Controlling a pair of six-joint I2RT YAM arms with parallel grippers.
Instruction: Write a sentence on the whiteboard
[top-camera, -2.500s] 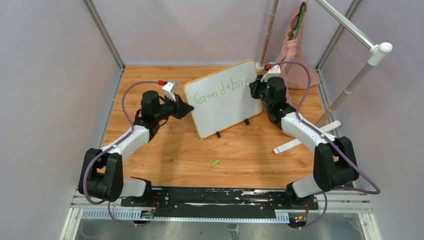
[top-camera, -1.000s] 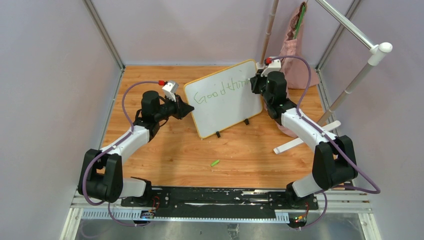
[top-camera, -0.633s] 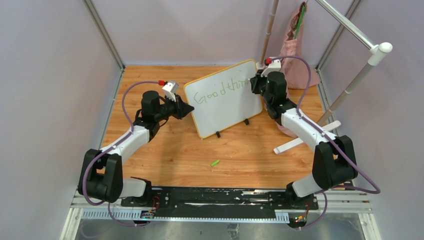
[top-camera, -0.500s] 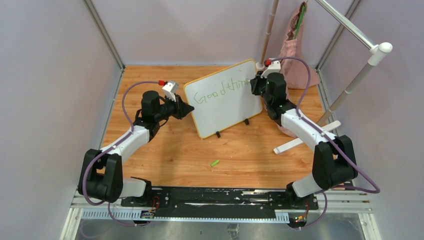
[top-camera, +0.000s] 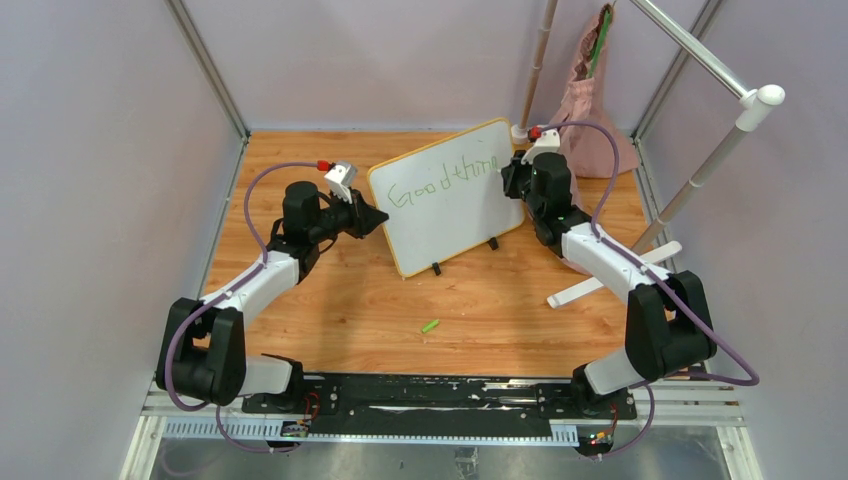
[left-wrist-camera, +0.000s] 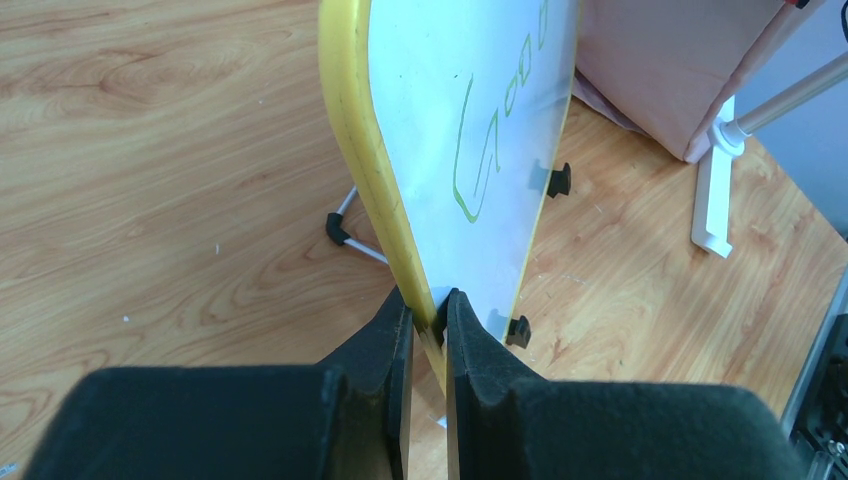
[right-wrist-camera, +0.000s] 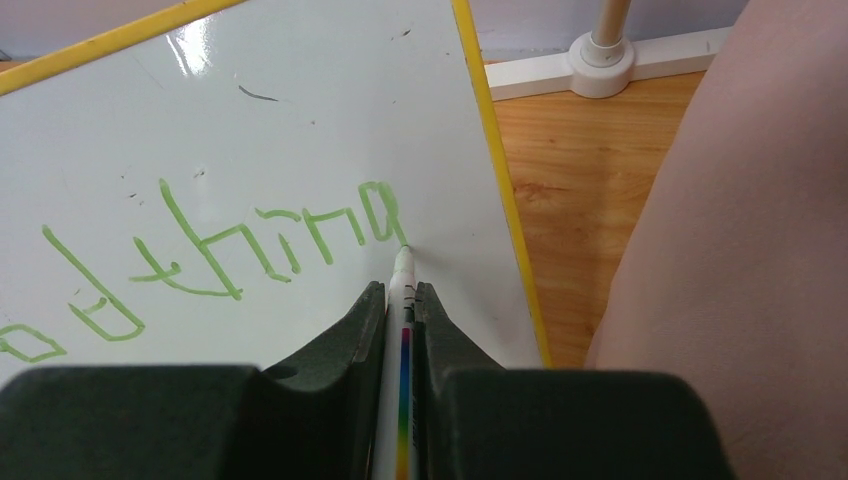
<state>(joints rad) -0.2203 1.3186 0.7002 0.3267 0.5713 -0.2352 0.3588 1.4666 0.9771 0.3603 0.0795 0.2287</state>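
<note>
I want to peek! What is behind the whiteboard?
Behind the whiteboard, the left wrist view shows a thin metal prop leg with a black tip on the wooden table. The rest of its back is hidden.

A small green cap (top-camera: 430, 326) lies near the middle of the wooden worktop (top-camera: 340, 300). A pink bag (top-camera: 588, 105) sits far right, by a white pole (top-camera: 715, 155).

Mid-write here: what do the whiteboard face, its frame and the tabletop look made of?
Whiteboard face: glossy coated sheet, possibly melamine or painted steel; it mirrors a light glare. Frame: smooth yellow plastic by the look, with a rounded moulded edge. Tabletop: wood or wood-look laminate; grain lines show.
</note>
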